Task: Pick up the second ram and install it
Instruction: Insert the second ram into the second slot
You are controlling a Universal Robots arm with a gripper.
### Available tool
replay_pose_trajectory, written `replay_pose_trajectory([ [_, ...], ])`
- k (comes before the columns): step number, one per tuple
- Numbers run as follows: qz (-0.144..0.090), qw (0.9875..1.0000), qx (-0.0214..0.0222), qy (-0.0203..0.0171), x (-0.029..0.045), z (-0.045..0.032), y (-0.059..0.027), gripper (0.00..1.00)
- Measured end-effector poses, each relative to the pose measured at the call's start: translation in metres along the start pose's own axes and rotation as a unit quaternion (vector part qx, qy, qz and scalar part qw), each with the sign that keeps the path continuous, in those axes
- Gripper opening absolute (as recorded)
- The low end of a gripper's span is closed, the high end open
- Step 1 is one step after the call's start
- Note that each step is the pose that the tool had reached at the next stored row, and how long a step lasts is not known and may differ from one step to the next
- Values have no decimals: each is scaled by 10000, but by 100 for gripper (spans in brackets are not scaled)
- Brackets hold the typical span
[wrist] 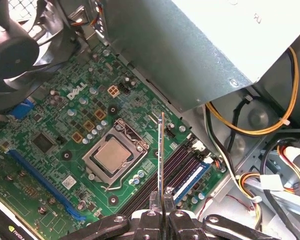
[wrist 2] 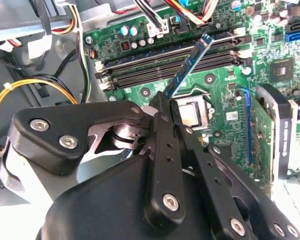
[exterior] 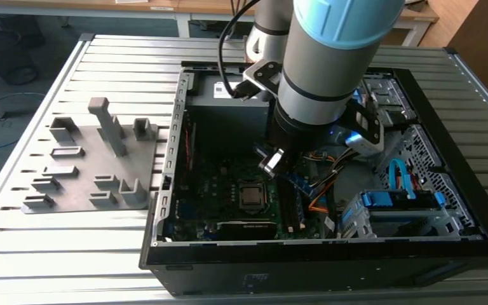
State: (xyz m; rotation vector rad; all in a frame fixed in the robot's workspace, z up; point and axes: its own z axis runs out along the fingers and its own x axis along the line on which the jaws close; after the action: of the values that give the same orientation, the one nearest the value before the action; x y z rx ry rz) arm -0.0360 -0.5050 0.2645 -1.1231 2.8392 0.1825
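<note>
Tool (wrist: 161, 197) clenched on second ram (wrist: 161, 150), held above motherboard (wrist: 65, 125) beside memory slots (wrist: 182, 170), not seated. Pickup done, install step in hand. Judgement: seating calls for edge squared over free slot.

Green motherboard (wrist: 55, 125), dark blue second ram (wrist 2: 187, 67), black gripper (wrist 2: 167, 105), pale blue arm (exterior: 337, 25), grey fixture (exterior: 91, 165), silver ribbed table (exterior: 66, 254), yellow cable (wrist: 270, 131)
</note>
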Motion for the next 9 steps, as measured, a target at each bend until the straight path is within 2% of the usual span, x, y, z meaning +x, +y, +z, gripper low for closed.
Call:
replay_pose_trajectory([
  [9,244,9997,30,-20,0,2,0,13],
])
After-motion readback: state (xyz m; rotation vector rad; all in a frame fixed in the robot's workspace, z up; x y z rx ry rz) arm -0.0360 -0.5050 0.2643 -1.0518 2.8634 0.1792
